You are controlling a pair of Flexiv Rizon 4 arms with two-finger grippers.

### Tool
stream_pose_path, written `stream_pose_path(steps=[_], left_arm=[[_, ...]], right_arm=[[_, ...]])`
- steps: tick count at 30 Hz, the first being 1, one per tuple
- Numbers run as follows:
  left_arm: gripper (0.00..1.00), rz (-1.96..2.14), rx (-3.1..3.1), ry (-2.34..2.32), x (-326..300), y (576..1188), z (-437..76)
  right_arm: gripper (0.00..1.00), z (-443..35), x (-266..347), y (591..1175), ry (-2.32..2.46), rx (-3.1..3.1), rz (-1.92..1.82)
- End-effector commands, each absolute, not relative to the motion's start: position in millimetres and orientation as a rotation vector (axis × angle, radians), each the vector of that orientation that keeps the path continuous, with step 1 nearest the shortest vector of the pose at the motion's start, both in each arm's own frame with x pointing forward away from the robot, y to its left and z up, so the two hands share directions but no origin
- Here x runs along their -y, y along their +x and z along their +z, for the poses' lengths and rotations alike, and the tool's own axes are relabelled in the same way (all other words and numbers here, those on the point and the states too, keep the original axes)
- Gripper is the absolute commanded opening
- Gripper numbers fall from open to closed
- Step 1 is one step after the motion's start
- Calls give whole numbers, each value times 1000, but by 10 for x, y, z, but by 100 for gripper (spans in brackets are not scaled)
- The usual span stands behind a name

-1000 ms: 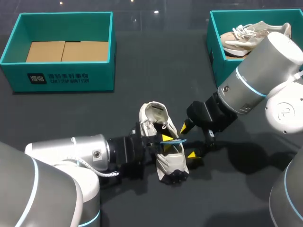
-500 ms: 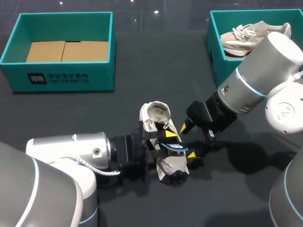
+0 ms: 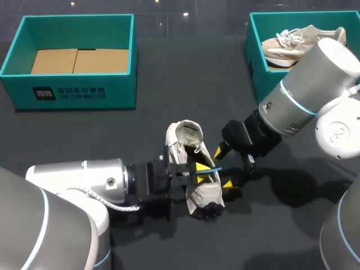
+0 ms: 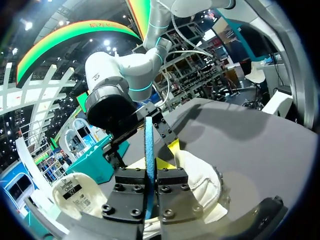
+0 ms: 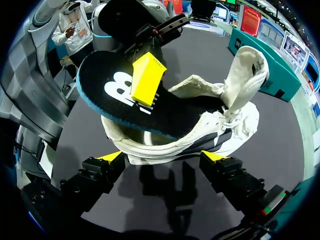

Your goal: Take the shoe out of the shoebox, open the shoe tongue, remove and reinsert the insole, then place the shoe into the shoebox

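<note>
A cream sneaker (image 3: 191, 163) lies on the dark table near the middle, its tongue (image 5: 245, 75) raised. My left gripper (image 3: 198, 172) comes in from the left and is shut on the black, blue-edged insole (image 5: 125, 105), which sticks partly out of the shoe's opening. The left wrist view has the insole (image 4: 149, 142) edge-on between the fingers of that gripper (image 4: 150, 172). My right gripper (image 3: 224, 167) stands open beside the shoe's right flank. From the right wrist, the shoe (image 5: 200, 130) lies just ahead of that gripper (image 5: 162, 157), with nothing held.
A teal box (image 3: 73, 93) with a cardboard insert stands at the back left. Another teal box (image 3: 254, 62) at the back right holds a second beige sneaker (image 3: 301, 42). My right arm's bulky body (image 3: 315, 95) hangs over the table's right side.
The left gripper loosened and closed again on the insole. The insole dipped flat over the shoe and now stands on edge again; the left arm drew back slightly. The right arm stayed still.
</note>
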State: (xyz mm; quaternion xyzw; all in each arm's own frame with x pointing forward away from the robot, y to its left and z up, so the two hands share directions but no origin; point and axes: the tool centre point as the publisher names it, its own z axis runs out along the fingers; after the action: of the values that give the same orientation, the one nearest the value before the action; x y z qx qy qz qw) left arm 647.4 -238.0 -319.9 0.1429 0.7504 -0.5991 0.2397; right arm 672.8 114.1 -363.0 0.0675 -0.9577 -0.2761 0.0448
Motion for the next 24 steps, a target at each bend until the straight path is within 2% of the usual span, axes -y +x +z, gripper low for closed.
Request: stream_pose_path(steps=[1, 12, 21, 22, 23, 24], left_arm=[[0, -1642, -2058, 419, 2429, 6532, -3284], [0, -1520, -2079, 390, 2321, 6769, -3517], [0, -1569, -2097, 363, 2302, 6733, -3500], [18, -1589, -2091, 357, 2303, 6712, -3476], [26, -1596, -2087, 354, 2301, 6694, -3450], [27, -1618, -2082, 343, 2298, 6683, -3416]], right_arm=[[100, -3642, -1150, 6721, 205, 2928, -844], [100, -3642, -1150, 6721, 205, 2928, -844], [100, -3642, -1150, 6721, 205, 2928, -844], [100, -3642, -1150, 6721, 205, 2928, -844], [100, -3642, -1150, 6721, 205, 2928, -844], [100, -3642, -1150, 6721, 205, 2928, -844]])
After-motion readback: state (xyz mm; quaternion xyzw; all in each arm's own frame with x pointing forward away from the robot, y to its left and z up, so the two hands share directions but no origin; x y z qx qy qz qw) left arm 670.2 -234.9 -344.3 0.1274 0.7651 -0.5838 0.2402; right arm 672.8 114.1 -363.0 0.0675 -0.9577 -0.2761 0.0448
